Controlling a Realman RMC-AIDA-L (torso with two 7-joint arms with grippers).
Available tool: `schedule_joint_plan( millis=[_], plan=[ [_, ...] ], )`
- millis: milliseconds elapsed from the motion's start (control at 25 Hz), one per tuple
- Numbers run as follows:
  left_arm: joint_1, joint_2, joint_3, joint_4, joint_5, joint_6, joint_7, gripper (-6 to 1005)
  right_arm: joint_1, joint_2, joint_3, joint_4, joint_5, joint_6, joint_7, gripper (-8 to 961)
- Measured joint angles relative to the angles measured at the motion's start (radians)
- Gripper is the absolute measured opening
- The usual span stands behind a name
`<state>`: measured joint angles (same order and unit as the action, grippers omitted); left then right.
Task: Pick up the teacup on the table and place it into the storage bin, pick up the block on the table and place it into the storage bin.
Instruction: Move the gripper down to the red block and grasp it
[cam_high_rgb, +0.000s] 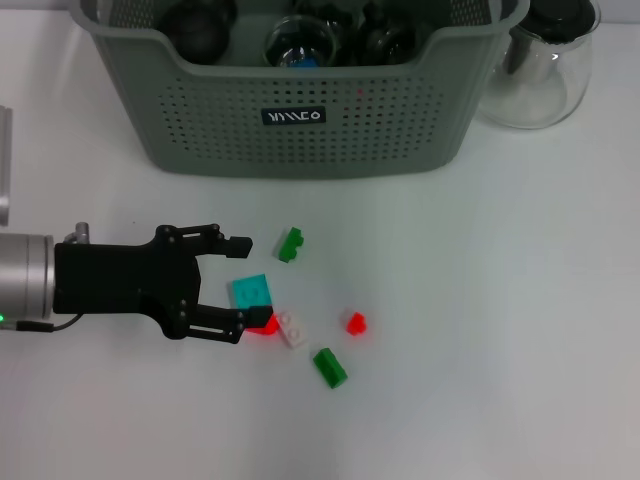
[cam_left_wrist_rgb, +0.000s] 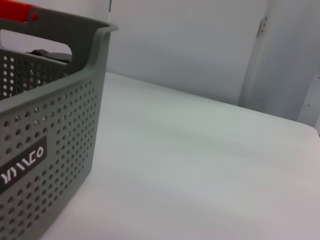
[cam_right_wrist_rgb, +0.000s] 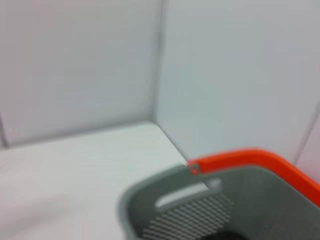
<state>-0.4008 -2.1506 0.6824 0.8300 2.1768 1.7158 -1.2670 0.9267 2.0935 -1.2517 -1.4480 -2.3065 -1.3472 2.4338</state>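
White table (cam_high_rgb: 500, 300), pale walls (cam_right_wrist_rgb: 225, 75) behind.

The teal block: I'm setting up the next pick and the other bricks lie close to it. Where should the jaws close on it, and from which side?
Grip the teal block across its left and right sides. Come in from above with the left gripper, which already sits open. That probably avoids the red block and white block crowding its near side.
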Motion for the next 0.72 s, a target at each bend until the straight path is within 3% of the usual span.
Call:
schedule_joint_plan(
  millis=[120, 280, 360, 400, 480, 720],
  plan=[
    [0.001, 0.0, 0.0, 0.001, 0.0, 0.0, 0.0, 886, -0.055, -0.013, 0.055, -0.104, 0.12, -0.157, -0.015, 660],
    [0.0, 0.0, 0.0, 0.001, 0.0, 0.001, 0.0, 886, -0.08, -0.025, 0.079, -0.106, 0.179, -0.379, -0.019, 789],
    [0.0, 0.0, 0.0, 0.001, 0.0, 0.001, 0.0, 886, -0.084, -0.018, 0.067, -0.084, 0.142, -0.444, -0.017, 871],
    [0.0, 0.0, 0.0, 0.002, 0.0, 0.0, 0.0, 886, -0.083, -0.004, 0.042, -0.043, 0.079, -0.483, -0.005, 871],
    [0.001, 0.0, 0.0, 0.002, 0.0, -0.001, 0.0, 886, -0.079, 0.002, 0.011, -0.009, 0.045, -0.49, 0.011, 870],
    [0.001, 0.001, -0.014, 0.003, 0.0, 0.0, 0.001, 886, -0.026, 0.005, -0.208, 0.206, -0.035, -0.399, 0.12, 869]
  ],
)
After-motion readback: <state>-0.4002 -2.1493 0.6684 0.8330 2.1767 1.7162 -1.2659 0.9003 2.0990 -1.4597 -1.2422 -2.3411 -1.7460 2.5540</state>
